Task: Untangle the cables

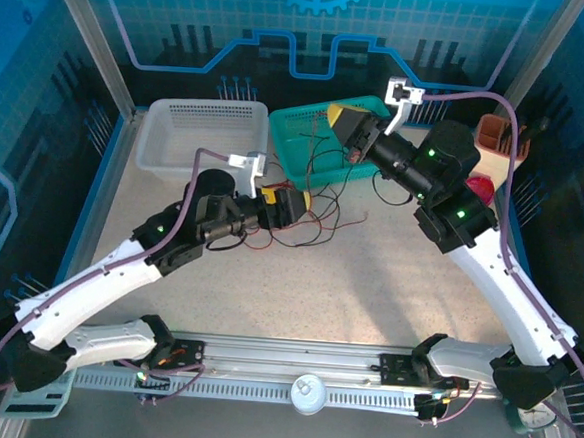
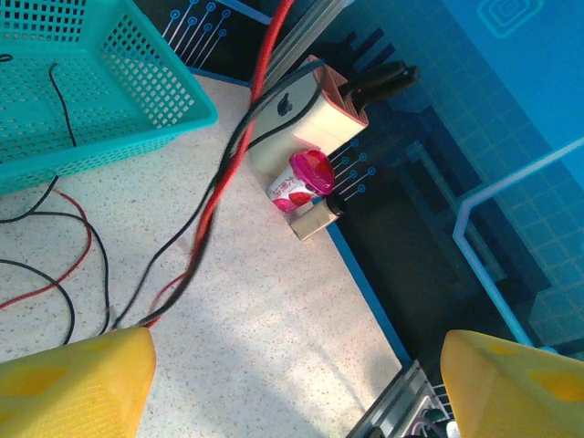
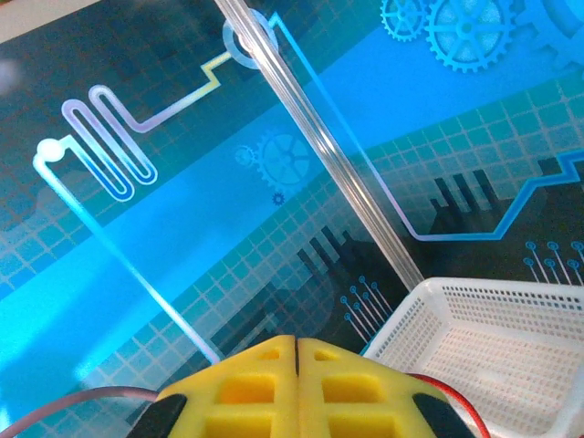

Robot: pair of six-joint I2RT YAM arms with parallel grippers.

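Wherever crossed and looped, showed no stiffness: judged the cables (image 1: 327, 226) light, limp and a little slippery.

Passed a white basket (image 1: 192, 137) at far left. Found next the left hand (image 1: 303, 210), well above the worktop (image 1: 388, 286), fingers spread wide and gripping nothing. Met the cables just beside and under it, thin red and black strands sprawling over the worktop and trailing up into the teal basket (image 1: 297, 119). Expected them to snag on the mesh and on each other; thought it best to take one free run clear of the crossings, not the knot itself. Reached the right hand (image 1: 333, 112) above that basket, fingers pressed tight together; could not tell whether any strand was pinched between them.

Saw plainly from the left wrist, less so from above, a red and black pair (image 2: 212, 214) rising taut off the worktop in front of a pink-lidded cup (image 2: 306, 178). Got from the right wrist the shut yellow fingers (image 3: 246, 383) close up, with a red strand curving beneath.
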